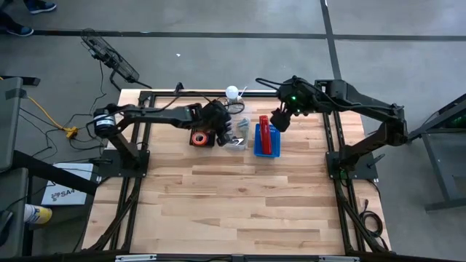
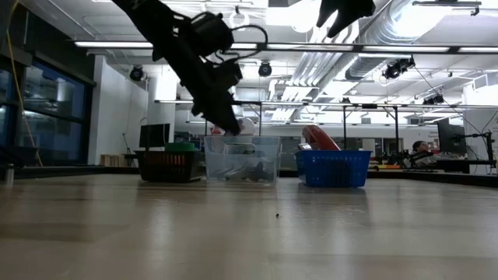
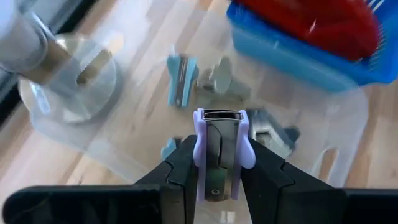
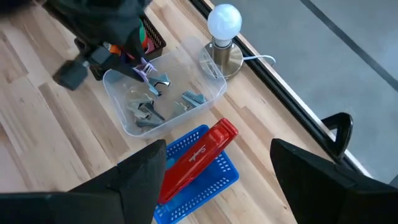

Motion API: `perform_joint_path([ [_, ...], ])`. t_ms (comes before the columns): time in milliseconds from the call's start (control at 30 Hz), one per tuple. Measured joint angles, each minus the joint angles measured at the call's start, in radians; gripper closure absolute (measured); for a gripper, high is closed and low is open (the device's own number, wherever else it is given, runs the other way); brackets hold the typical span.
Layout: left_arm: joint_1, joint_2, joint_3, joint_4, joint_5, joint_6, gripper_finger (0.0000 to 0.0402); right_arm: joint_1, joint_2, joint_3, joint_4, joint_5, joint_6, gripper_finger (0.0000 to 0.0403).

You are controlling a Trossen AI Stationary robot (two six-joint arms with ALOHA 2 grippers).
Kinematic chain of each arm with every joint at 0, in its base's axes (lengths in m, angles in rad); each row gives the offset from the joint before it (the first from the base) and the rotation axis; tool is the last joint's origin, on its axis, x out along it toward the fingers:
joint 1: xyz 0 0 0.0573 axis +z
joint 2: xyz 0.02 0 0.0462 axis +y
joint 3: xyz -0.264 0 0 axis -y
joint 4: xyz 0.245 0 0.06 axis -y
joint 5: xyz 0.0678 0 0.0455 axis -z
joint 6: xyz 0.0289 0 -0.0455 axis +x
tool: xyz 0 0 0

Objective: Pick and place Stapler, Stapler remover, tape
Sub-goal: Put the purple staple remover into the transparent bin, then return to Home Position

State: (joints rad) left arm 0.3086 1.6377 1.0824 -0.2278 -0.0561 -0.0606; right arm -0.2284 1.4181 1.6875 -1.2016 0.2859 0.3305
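My left gripper's dark fingers (image 3: 180,171) are clamped on a small lilac-handled metal staple remover (image 3: 221,152), which I see pinched between them at the bottom centre of the left wrist frame. In the right wrist frame the left gripper (image 4: 142,70) hangs just over the clear plastic tub (image 4: 211,93) at upper left, where several grey and pale-blue staple removers (image 4: 193,98) already lie. So I judge the step in hand to be placing this remover: it is above the tub and not yet let go. The next move, as I read it, calls for easing down slightly so the piece clears the tub's rim, then parting the fingers so it lands among the others and not on the wood. My right gripper (image 1: 280,118) waits with its fingers spread and empty, right of centre in the high frame, above the blue perforated plastic basket (image 4: 214,180). The long glossy red stapler (image 4: 196,158) already sits propped in that basket. An orange tape roll (image 1: 198,137) shows in a dark basket (image 1: 211,143) left of the tub in the high frame. A round white lamp (image 4: 224,22) on a metal base stands just beyond the tub, close enough to mind when lifting away.
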Motion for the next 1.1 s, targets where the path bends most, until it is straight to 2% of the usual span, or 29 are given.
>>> perform_joint_path([
  [500, 0.013, 0.024, 0.0, 0.036, 0.022, 0.073, 0.0312, 0.0, 0.0, 0.0, 0.001, 0.041, 0.086, 0.0123],
  [567, 0.012, 0.024, 0.0, 0.049, 0.022, 0.104, 0.0292, 0.0, 0.0, 0.0, 0.001, 0.039, 0.092, 0.0123],
  [700, 0.012, 0.024, 0.0, 0.062, 0.024, 0.135, 0.022, 0.0, 0.0, 0.0, 0.001, 0.035, 0.092, 0.0123],
  [800, 0.012, 0.024, 0.0, 0.062, 0.024, 0.138, 0.0181, 0.0, 0.0, 0.0, 0.001, 0.034, 0.092, 0.0123],
  [933, 0.012, 0.024, 0.0, 0.062, 0.024, 0.184, 0.0157, 0.0, 0.0, 0.0, 0.002, 0.034, 0.093, 0.0123],
  [1100, 0.012, -0.033, -0.001, 0.061, 0.047, 0.223, 0.0153, 0.0, 0.0, 0.0, 0.0, 0.033, 0.114, 0.0123],
])
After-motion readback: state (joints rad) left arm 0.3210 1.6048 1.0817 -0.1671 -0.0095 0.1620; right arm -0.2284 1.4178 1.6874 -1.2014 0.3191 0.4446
